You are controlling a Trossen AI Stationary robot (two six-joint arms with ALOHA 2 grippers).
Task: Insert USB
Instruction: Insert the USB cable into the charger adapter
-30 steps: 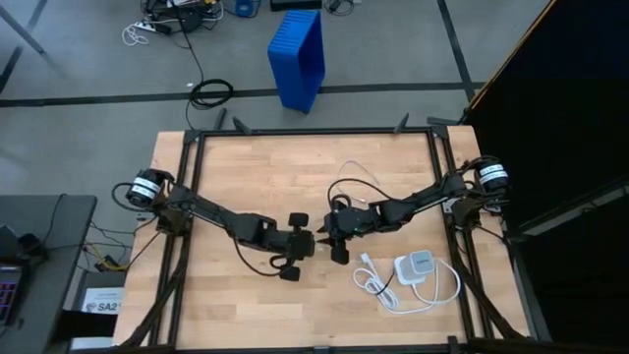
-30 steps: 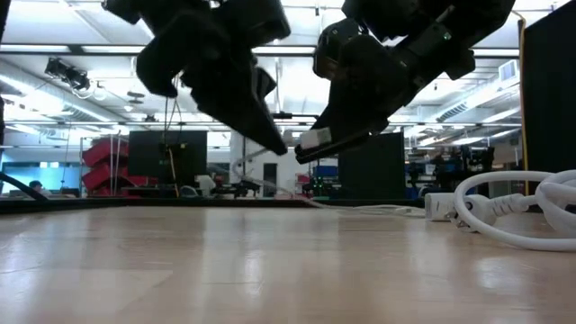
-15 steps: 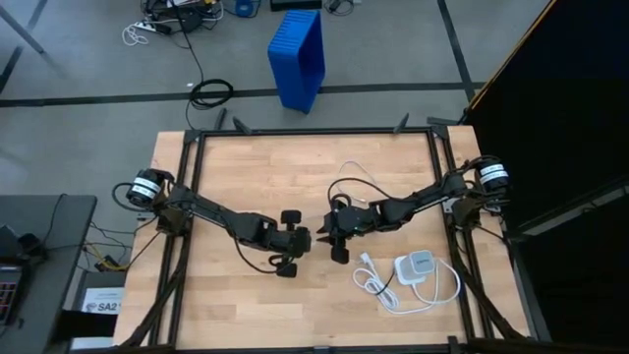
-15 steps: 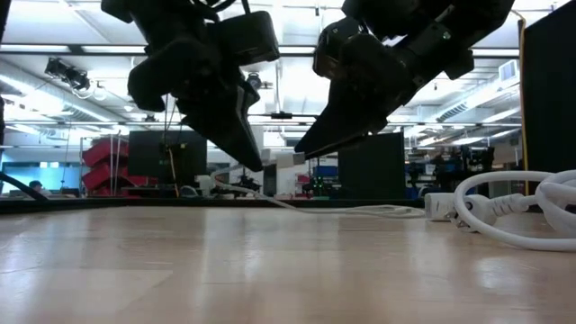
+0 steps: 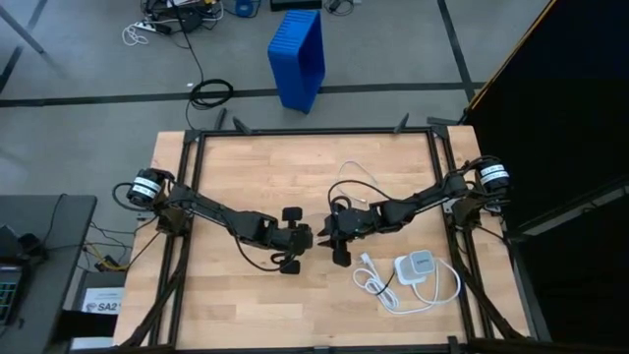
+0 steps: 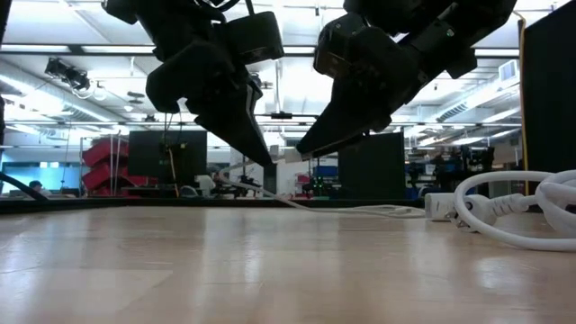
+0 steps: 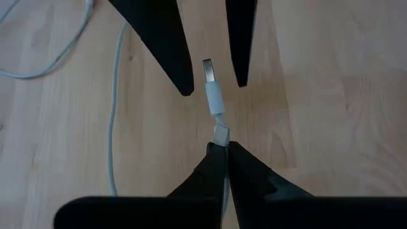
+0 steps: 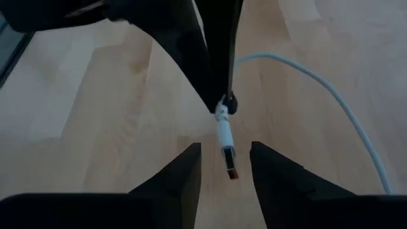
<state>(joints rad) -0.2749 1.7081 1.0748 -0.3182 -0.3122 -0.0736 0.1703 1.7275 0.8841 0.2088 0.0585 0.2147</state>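
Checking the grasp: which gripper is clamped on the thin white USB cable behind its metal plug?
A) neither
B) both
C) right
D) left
D: the left gripper is shut on the thin white USB cable behind the plug, while the right gripper stands open around the plug's tip.

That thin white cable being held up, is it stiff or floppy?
Probably floppy: the USB trails in loose curves over the table. Its plug end seems stiff, sticking straight out from the left fingers. Likely light, given that small pinch.
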